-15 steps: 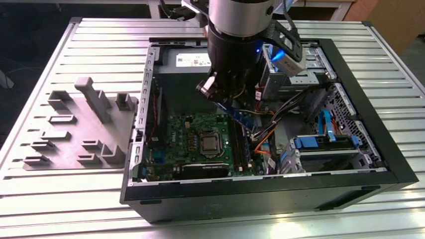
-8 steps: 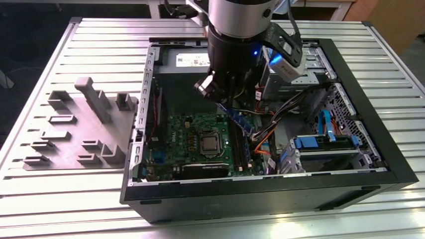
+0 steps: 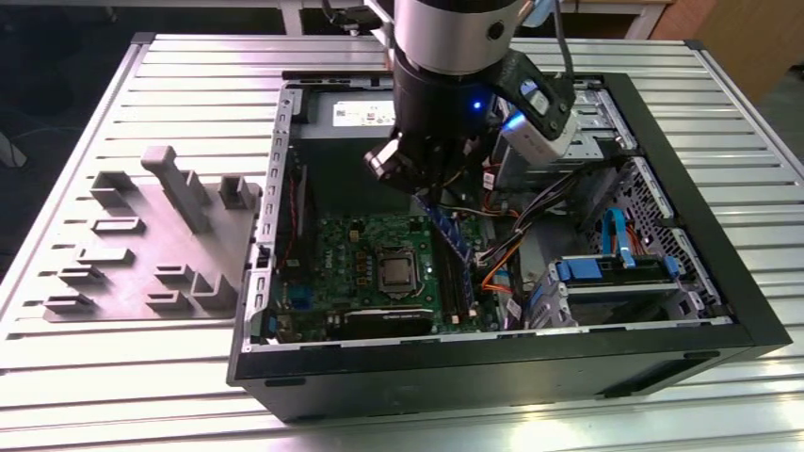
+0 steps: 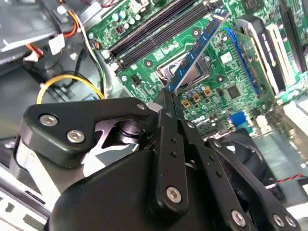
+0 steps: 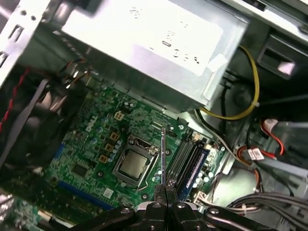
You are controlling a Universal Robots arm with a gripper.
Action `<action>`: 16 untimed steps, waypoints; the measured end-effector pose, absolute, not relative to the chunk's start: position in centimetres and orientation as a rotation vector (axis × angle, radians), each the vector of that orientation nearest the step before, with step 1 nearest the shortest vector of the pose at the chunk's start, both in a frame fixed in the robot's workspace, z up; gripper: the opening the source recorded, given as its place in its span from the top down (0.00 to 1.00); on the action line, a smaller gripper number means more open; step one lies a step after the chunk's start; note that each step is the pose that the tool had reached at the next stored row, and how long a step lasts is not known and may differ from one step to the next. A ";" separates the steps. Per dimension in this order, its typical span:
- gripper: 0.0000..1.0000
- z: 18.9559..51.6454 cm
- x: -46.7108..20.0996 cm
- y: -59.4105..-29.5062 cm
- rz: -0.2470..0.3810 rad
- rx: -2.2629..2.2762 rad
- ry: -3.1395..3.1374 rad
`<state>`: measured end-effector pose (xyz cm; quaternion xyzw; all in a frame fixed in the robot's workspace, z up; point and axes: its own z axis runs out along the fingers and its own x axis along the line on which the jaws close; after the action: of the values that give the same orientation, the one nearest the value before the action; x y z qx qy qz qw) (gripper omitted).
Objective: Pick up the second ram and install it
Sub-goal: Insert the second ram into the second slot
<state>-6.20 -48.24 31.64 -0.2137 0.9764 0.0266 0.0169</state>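
While the black pincer (image 4: pixel 168 98) clamps the thin dark-blue ram strip (image 4: pixel 195 50) over the long black sockets (image 3: pixel 458 282), 3 o'clock from the silver processor (image 3: pixel 395 270), any tilt could jam it.

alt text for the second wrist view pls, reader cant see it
The black gripper is shut on one end of the second ram, a thin blue strip held out over the green motherboard. The strip is tilted and lies beside the long black memory slots. A yellow cable loops just off the board's edge.
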 end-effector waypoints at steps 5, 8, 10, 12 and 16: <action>0.89 31.5 -6.2 -48.2 0.080 -0.524 3.060; 0.89 31.4 -6.2 -48.2 0.078 -0.412 3.075; 0.89 31.3 -6.2 -48.2 0.077 -0.357 3.081; 0.89 31.3 -6.2 -48.2 0.076 -0.301 3.086; 0.89 31.2 -6.2 -48.2 0.073 -0.187 3.093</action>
<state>-6.20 -48.24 31.19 -0.0604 0.9977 0.0236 0.0208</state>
